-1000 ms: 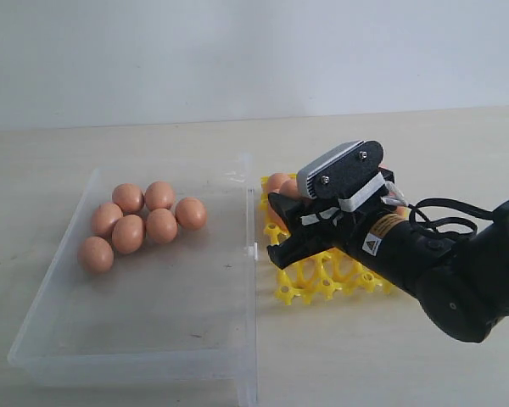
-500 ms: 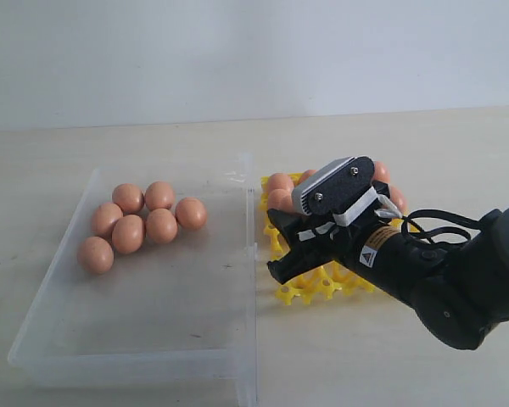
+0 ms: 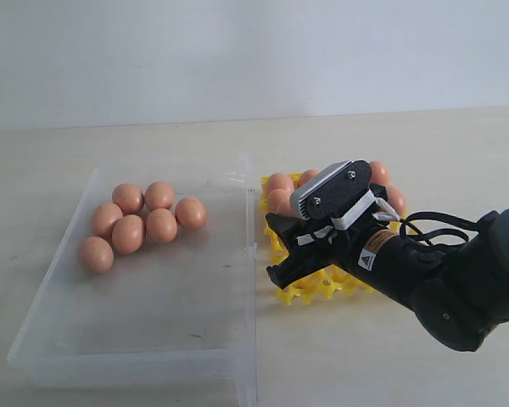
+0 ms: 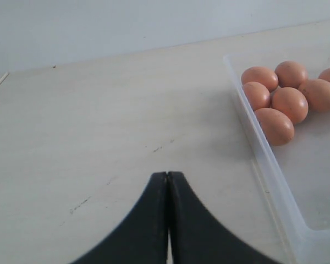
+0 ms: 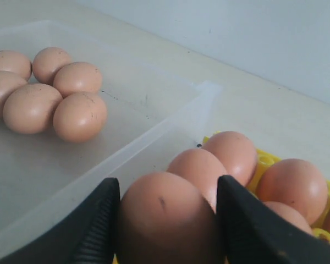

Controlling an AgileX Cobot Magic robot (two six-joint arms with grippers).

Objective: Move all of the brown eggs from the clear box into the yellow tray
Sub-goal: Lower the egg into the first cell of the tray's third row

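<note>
Several brown eggs lie clustered at the far left of the clear box. More brown eggs sit in the far cups of the yellow tray, just right of the box. My right gripper hangs low over the tray's near-left cups, beside the box wall. In the right wrist view it is shut on a brown egg, with both fingers against the shell. My left gripper is shut and empty over bare table, outside the box's wall. It does not show in the exterior view.
The clear box's right wall and its small clasp tab stand between the gripper and the box floor. The black right arm and its cable cover the tray's right part. Pale table surface surrounds both containers.
My right gripper has come down and slightly left with the egg, still over the tray's left cups. The eggs in the box have not moved.
</note>
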